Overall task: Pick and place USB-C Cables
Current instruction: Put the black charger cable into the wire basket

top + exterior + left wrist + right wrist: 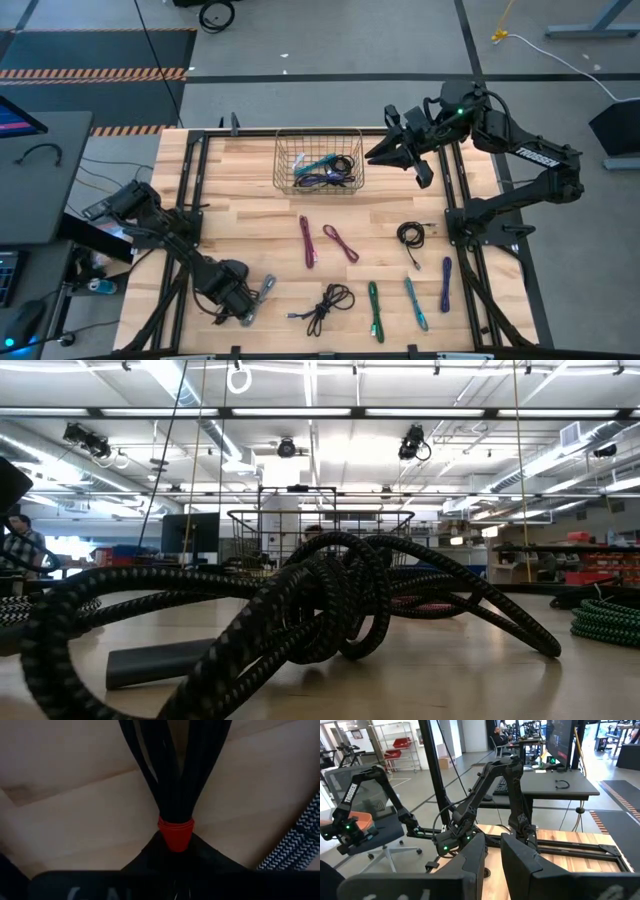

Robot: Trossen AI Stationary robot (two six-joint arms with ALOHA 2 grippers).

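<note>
My left gripper [243, 300] points down at the table's near left, shut on a black USB-C cable bundle [175, 770] that has a red band. A grey braided cable [297, 842] lies right beside it [266, 293]. Other cables lie flat on the wood: two magenta [307, 240], a black coil [410, 235], a purple one [446, 283], a teal one [415, 302], a green one [375, 310] and a loose black one [330, 305]. The wire basket [282, 150] at the far middle holds a few more. My right gripper [410, 150] hangs high beside the basket, its fingers [470, 857] a narrow gap apart and holding nothing. My left gripper comes from above, pointing down, and its dark fingers close together at the bundle's red band [176, 831]. The black strands fan out from the band over the wood. The gripper's own body hides the exact place of contact, and I cannot tell whether the bundle is lifted.
The table's black frame rails [195, 200] run along its left and right sides. In the low view the black braided cable [330, 610] fills the foreground, with a green one [605, 622] at the right. Bare wood lies between the basket and the cable rows.
</note>
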